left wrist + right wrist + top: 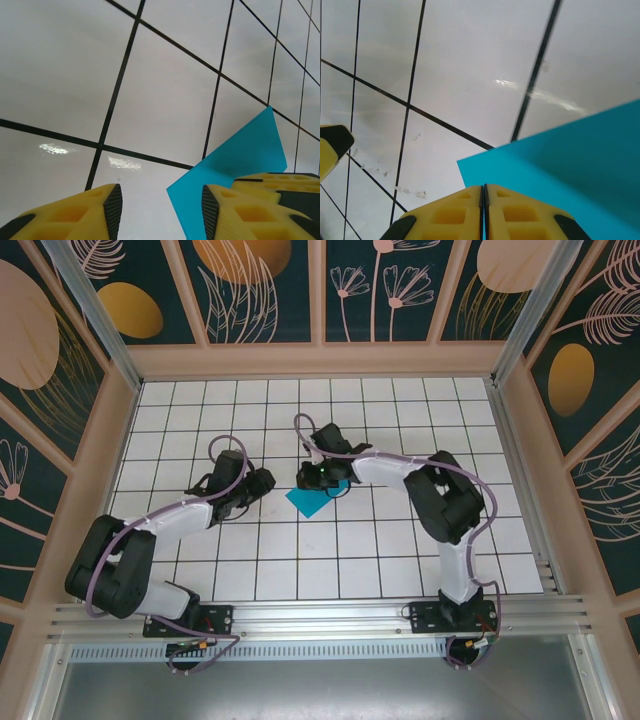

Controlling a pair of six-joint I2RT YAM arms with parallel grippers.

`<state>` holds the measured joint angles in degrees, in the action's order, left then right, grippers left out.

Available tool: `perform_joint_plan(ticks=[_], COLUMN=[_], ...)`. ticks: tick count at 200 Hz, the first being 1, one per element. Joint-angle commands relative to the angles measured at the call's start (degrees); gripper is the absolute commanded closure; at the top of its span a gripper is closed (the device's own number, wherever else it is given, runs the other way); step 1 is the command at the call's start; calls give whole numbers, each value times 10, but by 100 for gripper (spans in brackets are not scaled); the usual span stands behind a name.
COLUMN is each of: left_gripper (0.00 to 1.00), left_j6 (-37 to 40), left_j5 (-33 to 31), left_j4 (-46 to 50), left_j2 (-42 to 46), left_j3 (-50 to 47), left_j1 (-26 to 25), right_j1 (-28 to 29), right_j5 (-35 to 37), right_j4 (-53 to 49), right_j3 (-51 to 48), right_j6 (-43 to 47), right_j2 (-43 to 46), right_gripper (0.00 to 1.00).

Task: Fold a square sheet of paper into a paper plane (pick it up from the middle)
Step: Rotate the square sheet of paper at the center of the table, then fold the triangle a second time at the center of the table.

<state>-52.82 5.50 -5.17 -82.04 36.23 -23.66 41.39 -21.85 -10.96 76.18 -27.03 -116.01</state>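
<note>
The teal-blue sheet of paper [315,500] lies near the middle of the white grid table, about one tile wide in the top view. My right gripper [318,478] is at its far edge. In the right wrist view its fingers [484,192] are pressed together, with a sliver of teal between them and the sheet [570,160] spreading out in front. My left gripper [262,483] is just left of the paper, low over the table. It stands open [161,205], with bare tile between its pads and the paper's corner [240,155] beside its right finger.
The table [200,570] is a white grid with black lines, enclosed by wooden rails and patterned walls. In the left wrist view the right gripper's yellow finger [280,182] rests on the paper. The left gripper's fingertip [332,147] shows at the left edge of the right wrist view.
</note>
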Motion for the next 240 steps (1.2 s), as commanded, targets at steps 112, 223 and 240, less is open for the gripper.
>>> perform_joint_plan(ticks=[112,223,240], left_gripper=[48,38,37], left_j6=[-54,-82,-75], left_j5=[60,125,140], left_j4=[-26,-63,-59], left_j2=[-41,-58,-64], left_j3=[-3,4,9], left_j1=[3,-12,-20], right_j1=[14,-60,-61], right_j5=[-33,140,137], right_j4=[-153,-50,-54], right_j3=[-60,-79,-69], right_j6=[207,-64,-63], right_j2=[17,74,57], right_gripper=[94,61,60])
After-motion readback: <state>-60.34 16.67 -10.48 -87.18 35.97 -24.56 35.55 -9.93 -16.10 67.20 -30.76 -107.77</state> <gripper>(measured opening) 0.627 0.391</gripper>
